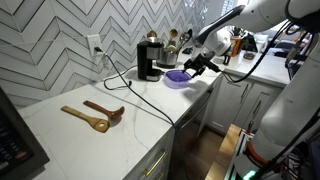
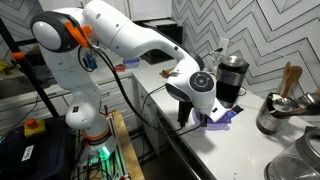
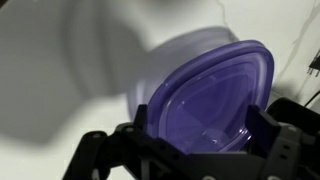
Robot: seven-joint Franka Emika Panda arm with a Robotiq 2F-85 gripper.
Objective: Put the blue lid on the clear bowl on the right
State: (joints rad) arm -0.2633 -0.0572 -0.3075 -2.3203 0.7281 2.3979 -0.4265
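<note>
Blue lid point(image 3: 205, 100) under the gripper point(image 3: 200, 138)

This is looking like a home kitchen. A white stone countertop point(image 1: 70, 135) is running along a wall wearing grey herringbone tile point(image 1: 45, 40), with a power outlet point(image 1: 94, 44) sitting just above the counter's back edge. A black coffee machine point(image 1: 148, 60) is standing at that back edge. Wooden spoons point(image 1: 88, 118) are lying nearer the front edge, and white cabinet fronts point(image 1: 228, 105) are hanging below it. In an exterior view a steel pot point(image 2: 272, 115) is resting on the counter.
</note>
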